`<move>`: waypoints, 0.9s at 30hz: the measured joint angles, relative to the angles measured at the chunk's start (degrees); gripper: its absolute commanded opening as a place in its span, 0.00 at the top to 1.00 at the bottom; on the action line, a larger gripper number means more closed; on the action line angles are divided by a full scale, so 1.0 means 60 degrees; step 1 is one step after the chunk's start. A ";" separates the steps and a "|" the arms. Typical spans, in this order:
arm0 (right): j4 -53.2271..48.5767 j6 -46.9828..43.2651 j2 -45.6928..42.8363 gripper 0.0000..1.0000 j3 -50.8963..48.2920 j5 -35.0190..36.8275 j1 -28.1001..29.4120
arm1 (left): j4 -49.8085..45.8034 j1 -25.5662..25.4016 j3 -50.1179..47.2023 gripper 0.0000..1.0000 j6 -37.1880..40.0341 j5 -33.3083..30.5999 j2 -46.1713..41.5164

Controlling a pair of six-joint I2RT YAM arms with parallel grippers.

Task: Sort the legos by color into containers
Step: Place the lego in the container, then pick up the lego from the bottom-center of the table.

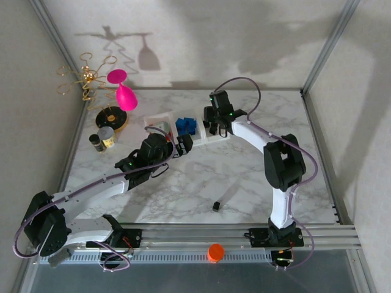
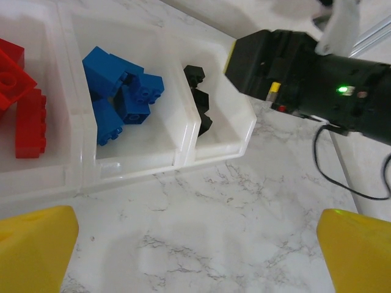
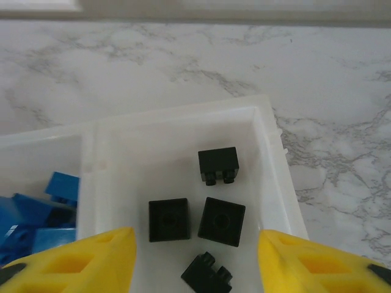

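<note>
Bricks are being observed sorted across the three joined clear containers (image 2: pixel 137 165): red legos (image 2: pixel 21 104) in the left compartment, blue legos (image 2: pixel 122 91) in the middle one, and black legos (image 3: pixel 221 221) in the right one, where four are being counted lying loose on the floor. Right gripper (image 3: pixel 192 253) is being held directly above that black compartment, its yellow fingers (image 3: pixel 98 259) parted partway, with nothing gripped between them. Left gripper (image 2: pixel 195 244) is being held over bare marble just in front of the bins, jaws spread fully wide and empty. One small black brick (image 1: pixel 216 206) is being noted on the table (image 1: pixel 201 177), well apart from the containers.
</note>
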 measured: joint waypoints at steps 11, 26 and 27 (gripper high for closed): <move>-0.0721 0.0601 -0.2987 0.36 -0.2656 -0.0736 0.0448 | -0.0459 -0.0321 -0.0044 0.00 -0.0007 0.0386 -0.0499; -0.2940 0.3319 -0.5370 0.28 -0.6222 -0.0510 0.3249 | -0.1020 -0.1282 -0.1763 0.00 -0.0382 0.0270 -0.1792; -0.3027 0.3639 -0.5479 0.27 -0.6415 -0.0506 0.3461 | -0.1031 -0.1300 -0.1880 0.00 -0.0448 0.0248 -0.1894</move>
